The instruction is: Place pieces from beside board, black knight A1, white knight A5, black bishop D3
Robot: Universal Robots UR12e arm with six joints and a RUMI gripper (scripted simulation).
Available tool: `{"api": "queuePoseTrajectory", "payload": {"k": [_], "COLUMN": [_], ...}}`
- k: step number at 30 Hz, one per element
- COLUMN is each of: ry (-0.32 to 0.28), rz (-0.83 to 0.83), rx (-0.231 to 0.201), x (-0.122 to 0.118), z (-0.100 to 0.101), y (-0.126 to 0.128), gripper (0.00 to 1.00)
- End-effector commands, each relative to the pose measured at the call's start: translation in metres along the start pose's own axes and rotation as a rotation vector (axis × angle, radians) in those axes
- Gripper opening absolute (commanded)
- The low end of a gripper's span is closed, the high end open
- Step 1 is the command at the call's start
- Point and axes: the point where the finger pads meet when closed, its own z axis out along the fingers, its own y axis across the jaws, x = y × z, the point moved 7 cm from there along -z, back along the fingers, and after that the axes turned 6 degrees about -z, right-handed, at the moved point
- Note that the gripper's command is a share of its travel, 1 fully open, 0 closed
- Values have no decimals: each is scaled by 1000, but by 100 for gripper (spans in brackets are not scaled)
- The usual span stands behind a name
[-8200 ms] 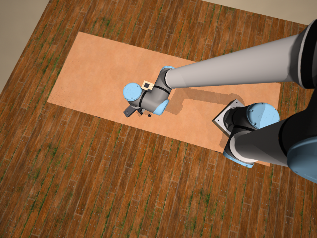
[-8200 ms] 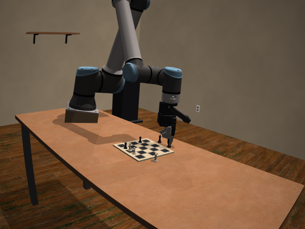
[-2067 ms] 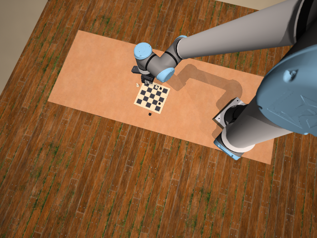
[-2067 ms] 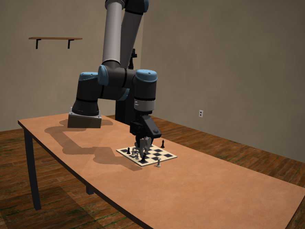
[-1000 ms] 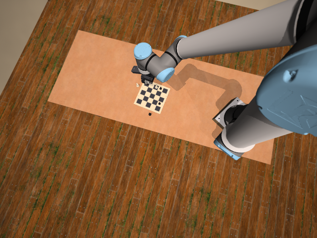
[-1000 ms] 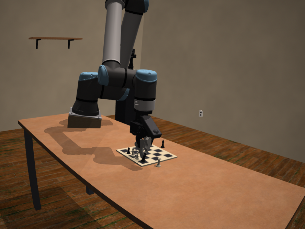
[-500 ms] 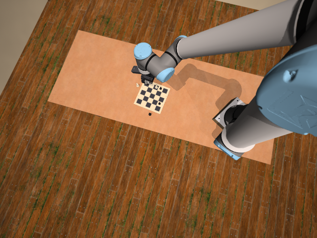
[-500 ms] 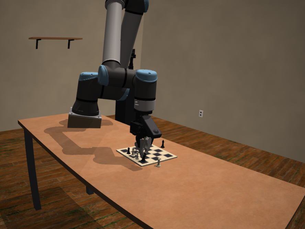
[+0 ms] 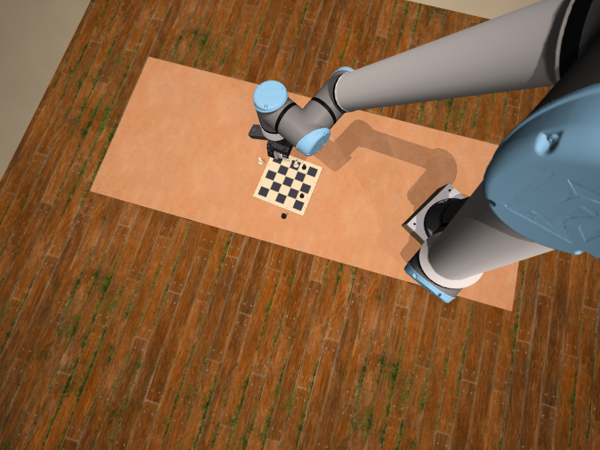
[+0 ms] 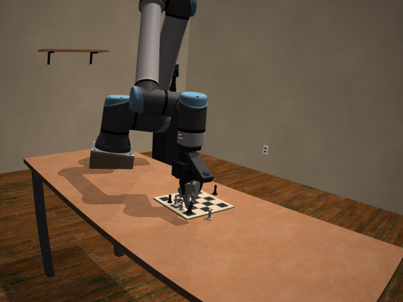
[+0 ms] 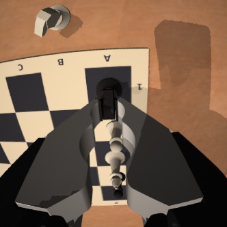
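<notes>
My gripper is shut on the black knight. It holds the knight upright, with its round base inside the dark corner square A1. I cannot tell whether the base touches the board. In the exterior view the gripper points straight down at the near corner of the chessboard. The white knight stands on the table just off the board's A–B edge, and it also shows in the exterior view. The black bishop stands on the table beyond the board's far side, and from above it is a dark dot.
Two white pieces and a black piece stand on the board close behind my fingers. Another black piece stands on the far side of the board. The arm's base sits at the table's far end.
</notes>
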Motion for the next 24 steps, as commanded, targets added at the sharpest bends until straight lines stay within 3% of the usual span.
{"api": "queuePoseTrajectory", "payload": {"k": [1, 24], "ry": [1, 1], "rz": [0, 0], "rx": [-1, -1], "x": [1, 1], "z": [0, 3], "y": [0, 0], "gripper": [0, 0]}}
